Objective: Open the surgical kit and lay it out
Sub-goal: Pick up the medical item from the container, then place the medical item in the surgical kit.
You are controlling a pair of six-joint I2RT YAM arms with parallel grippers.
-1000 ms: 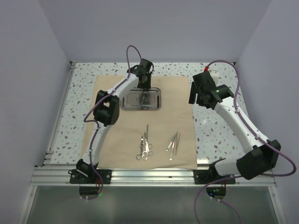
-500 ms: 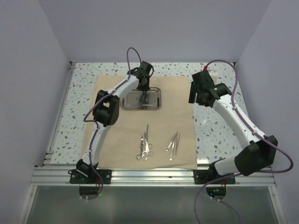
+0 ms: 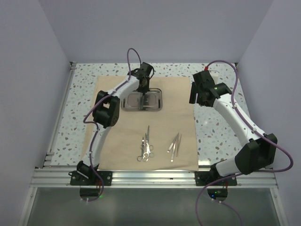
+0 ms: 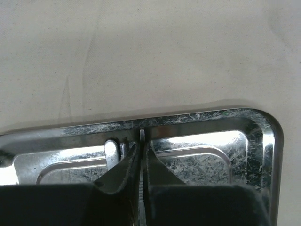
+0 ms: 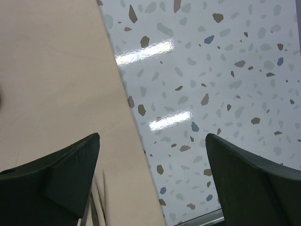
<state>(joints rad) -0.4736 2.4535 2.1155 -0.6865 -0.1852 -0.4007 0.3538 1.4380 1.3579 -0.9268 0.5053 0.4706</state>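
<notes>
The tan cloth wrap (image 3: 122, 136) lies spread flat. The steel tray (image 3: 157, 104) sits on its far part. My left gripper (image 3: 144, 92) reaches down into the tray (image 4: 263, 141) and is shut on a thin silver instrument (image 4: 141, 134); a second silver piece (image 4: 111, 153) lies just left of the tips. Ring-handled scissors and forceps (image 3: 146, 148) and tweezers (image 3: 175, 145) lie on the near part of the cloth. My right gripper (image 3: 200, 96) hangs open and empty above the cloth's right edge (image 5: 56, 84), with tweezer tips (image 5: 96, 202) showing below it.
Speckled white tabletop (image 3: 216, 127) surrounds the cloth. A metal rail (image 3: 150, 176) runs along the near edge, and another rail (image 3: 61, 113) runs along the left side. Lilac walls close in the left, back and right.
My right arm has drawn its elbow slightly inward and its gripper has hardly moved. My left gripper has stayed in the tray, edging slightly toward the near rim.
</notes>
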